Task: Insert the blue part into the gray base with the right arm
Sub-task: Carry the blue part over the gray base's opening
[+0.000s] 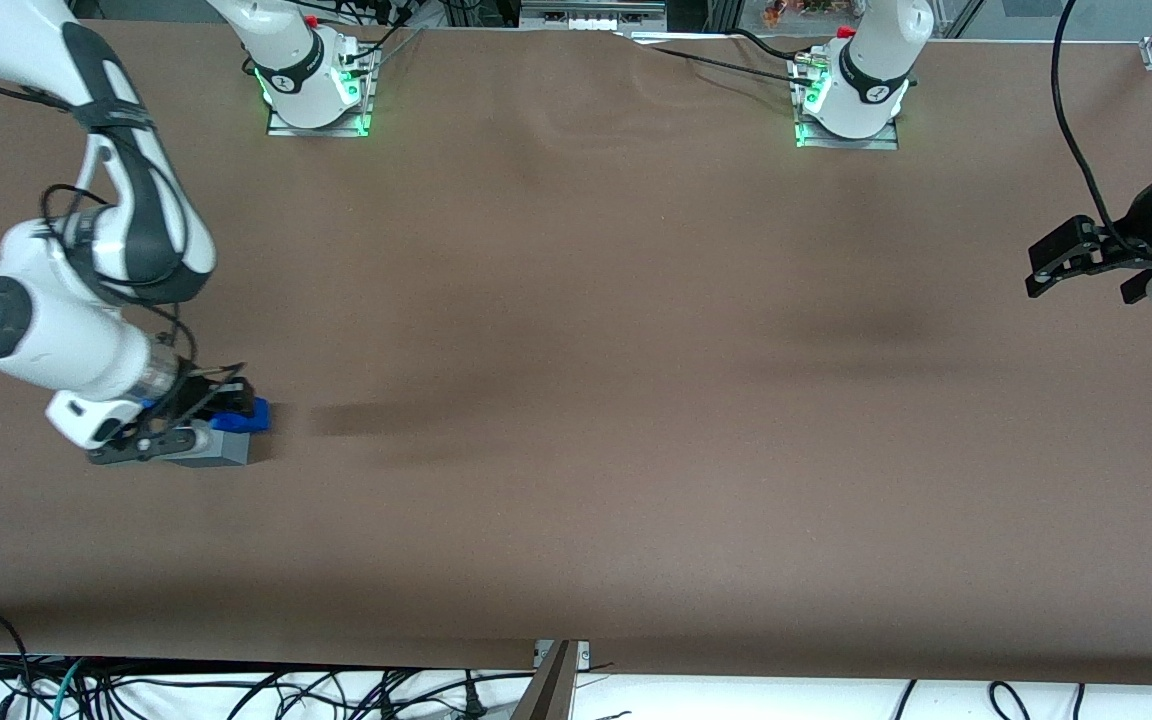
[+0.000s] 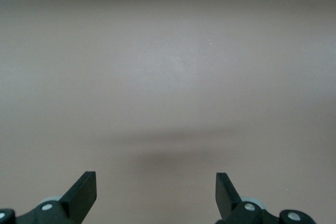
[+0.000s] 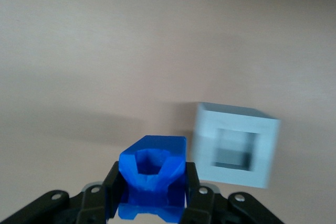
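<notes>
The white jointed right arm [image 1: 86, 250] with dark-gray bands reaches down low over the brown counter [image 1: 636, 400] at the working arm's end of it. Its black two-finger end effector [image 1: 198, 418] is clenched on the small bright-blue plastic part [image 1: 241, 412], a chunky piece with knobbly corners. In the right wrist view the blue part [image 3: 153, 174] sits squeezed between the two black fingers [image 3: 195, 184], its hollowed face turned toward the camera, and the end effector [image 3: 152, 192] grips it from both sides.

The light-gray plastic cube base [image 1: 218, 447] rests on the counter just under and beside the end effector, farther from the front camera than the blue part. In the front view the blue part overlaps the cube's upper edge, so I cannot tell from that view whether the two touch. The right wrist view shows the gray base [image 3: 234, 144] just beside the held blue part, with its square recess [image 3: 234, 149] open and empty and a narrow strip of counter [image 3: 157, 35] showing between them. The blue part is not in the recess.
</notes>
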`<control>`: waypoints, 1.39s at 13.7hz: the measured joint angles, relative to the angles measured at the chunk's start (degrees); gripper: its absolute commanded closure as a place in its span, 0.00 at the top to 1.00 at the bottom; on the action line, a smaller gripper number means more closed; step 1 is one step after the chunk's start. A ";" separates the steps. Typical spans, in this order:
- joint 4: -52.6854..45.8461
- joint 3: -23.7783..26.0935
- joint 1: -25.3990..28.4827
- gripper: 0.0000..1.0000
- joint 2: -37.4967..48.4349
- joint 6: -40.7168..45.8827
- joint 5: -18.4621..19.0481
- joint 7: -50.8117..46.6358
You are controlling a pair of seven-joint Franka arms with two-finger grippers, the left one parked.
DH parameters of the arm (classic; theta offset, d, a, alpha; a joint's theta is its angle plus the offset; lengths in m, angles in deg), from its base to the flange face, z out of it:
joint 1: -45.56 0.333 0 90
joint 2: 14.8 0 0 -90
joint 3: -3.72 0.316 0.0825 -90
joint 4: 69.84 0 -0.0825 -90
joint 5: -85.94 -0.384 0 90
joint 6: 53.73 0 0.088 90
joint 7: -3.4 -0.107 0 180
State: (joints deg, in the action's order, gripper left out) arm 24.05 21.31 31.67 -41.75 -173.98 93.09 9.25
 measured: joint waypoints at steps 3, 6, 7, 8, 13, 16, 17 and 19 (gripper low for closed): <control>-0.70 -2.97 -0.36 0.30 -0.38 0.19 -0.17 6.36; -0.73 -4.24 -0.50 0.30 -0.75 -0.89 -0.19 8.00; -0.73 -4.45 -0.51 0.30 -0.90 -1.57 -0.19 8.02; -0.73 -4.68 -0.51 0.30 -1.12 -2.44 -0.19 8.02; -0.73 -5.26 -0.63 0.30 -2.57 -4.82 -1.56 5.47; -0.73 -5.42 -0.67 0.30 -2.65 -4.88 -1.63 3.38; -0.73 -5.49 -0.71 0.30 -2.65 -4.85 -1.64 3.15; -0.73 -5.82 -0.80 0.30 -2.69 -4.75 -1.65 3.03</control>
State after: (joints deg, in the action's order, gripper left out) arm 23.32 15.50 30.87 -44.43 -178.74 91.44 12.29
